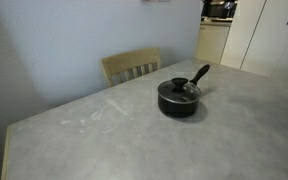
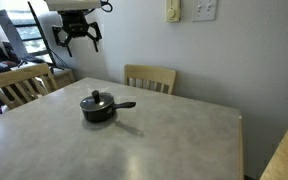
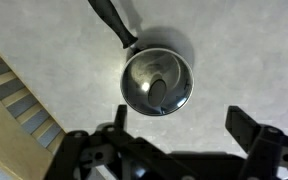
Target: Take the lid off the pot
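The pot (image 1: 179,101) is a small black saucepan standing on the grey table, its long black handle pointing away sideways; it shows in both exterior views (image 2: 98,110) and from above in the wrist view (image 3: 156,82). The glass lid (image 1: 178,90) with a dark knob sits on the pot, also seen in an exterior view (image 2: 96,99) and in the wrist view (image 3: 157,84). My gripper (image 2: 77,40) hangs high above the table, open and empty, well above the pot. In the wrist view its fingers (image 3: 179,125) are spread wide with the pot above them in the picture.
The grey table (image 1: 134,130) carries only the pot. A wooden chair (image 1: 131,66) stands at the far edge, also in an exterior view (image 2: 150,78); another chair (image 2: 19,85) stands at the table's side. A wall lies behind.
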`<state>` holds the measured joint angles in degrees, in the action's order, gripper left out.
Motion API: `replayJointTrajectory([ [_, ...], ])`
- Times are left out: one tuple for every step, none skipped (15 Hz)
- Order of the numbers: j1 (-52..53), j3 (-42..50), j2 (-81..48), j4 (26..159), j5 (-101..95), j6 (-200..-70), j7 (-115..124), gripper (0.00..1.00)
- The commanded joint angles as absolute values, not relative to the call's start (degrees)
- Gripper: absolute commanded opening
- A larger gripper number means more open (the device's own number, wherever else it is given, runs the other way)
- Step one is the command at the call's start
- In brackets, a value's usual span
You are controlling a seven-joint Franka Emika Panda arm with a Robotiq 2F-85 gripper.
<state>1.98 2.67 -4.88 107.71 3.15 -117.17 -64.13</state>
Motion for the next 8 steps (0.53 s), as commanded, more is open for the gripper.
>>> replayJointTrajectory([
  [1.5, 0.2, -9.6, 103.3, 1.9, -116.9, -63.5, 1.0],
  [1.5, -0.2, -10.6, 102.6, 1.4, -116.8, -63.0, 1.0],
  [1.5, -0.6, -11.5, 102.1, 0.8, -117.0, -62.6, 1.0],
  [1.5, -1.0, -12.4, 101.9, 0.2, -117.4, -62.3, 1.0],
  [1.5, -1.2, -13.4, 101.7, -0.4, -117.6, -62.0, 1.0],
  [1.3, -1.4, -14.3, 101.6, -0.8, -117.6, -62.2, 1.0],
  [1.2, -1.6, -15.4, 101.5, -1.1, -117.4, -62.3, 1.0],
  [1.1, -1.8, -16.4, 101.2, -1.1, -116.6, -62.6, 1.0],
])
